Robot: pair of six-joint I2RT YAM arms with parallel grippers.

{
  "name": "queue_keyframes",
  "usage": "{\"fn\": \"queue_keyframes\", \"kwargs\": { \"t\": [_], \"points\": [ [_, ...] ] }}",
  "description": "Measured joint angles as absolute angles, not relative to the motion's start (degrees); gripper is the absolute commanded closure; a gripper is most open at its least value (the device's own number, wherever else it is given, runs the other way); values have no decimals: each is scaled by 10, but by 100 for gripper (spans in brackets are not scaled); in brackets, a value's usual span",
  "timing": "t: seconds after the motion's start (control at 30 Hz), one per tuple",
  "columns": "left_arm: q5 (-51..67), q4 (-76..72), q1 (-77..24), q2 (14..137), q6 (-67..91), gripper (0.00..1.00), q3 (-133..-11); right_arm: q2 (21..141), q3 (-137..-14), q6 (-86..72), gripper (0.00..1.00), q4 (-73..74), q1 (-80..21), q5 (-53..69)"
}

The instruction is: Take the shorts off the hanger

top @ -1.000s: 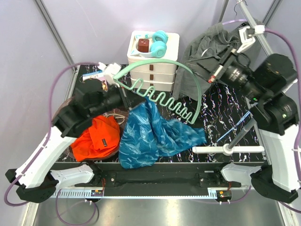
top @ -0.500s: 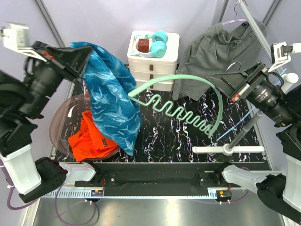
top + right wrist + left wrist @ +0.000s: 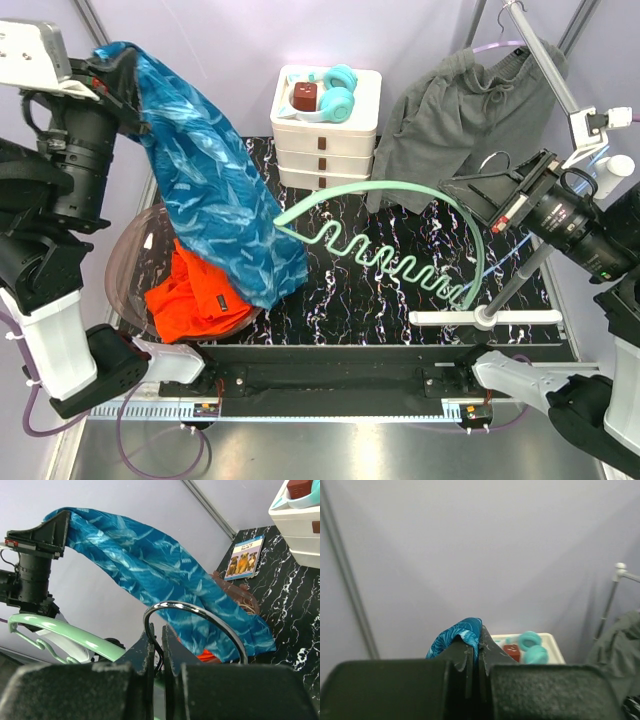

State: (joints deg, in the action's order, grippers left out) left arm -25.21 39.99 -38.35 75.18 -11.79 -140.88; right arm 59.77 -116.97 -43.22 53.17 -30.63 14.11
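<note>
Left gripper, clamped on the blue teal-mottled fabric shorts, holds them high so that I clear the mint-green plastic hanger. Right gripper, pinched on its chrome wire hook, braces it away.

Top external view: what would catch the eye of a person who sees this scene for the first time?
First, the blue shorts with the teal-white mottled pattern, held high at the left by the shut left gripper and hanging down in a long drape. Next, the mint-green plastic hanger in mid-air at the centre, its metal hook pinched by the right gripper. Bright orange shorts lie in a translucent brownish bowl at the left.
</note>
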Motion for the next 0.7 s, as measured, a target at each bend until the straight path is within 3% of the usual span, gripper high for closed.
{"fn": "queue_keyframes", "kwargs": {
  "t": [0.4, 0.6, 0.7],
  "points": [
    [-329, 245, -383, 734, -308, 100, -1407, 595, -1180, -415, 100, 570, -306, 144],
    [-353, 211, -383, 688, -325, 100, -1352, 605, -1192, -409, 100, 579, -306, 147],
    [-354, 204, -383, 633, -295, 100, -1238, 606, -1189, -407, 100, 583, -306, 147]
  ]
}}
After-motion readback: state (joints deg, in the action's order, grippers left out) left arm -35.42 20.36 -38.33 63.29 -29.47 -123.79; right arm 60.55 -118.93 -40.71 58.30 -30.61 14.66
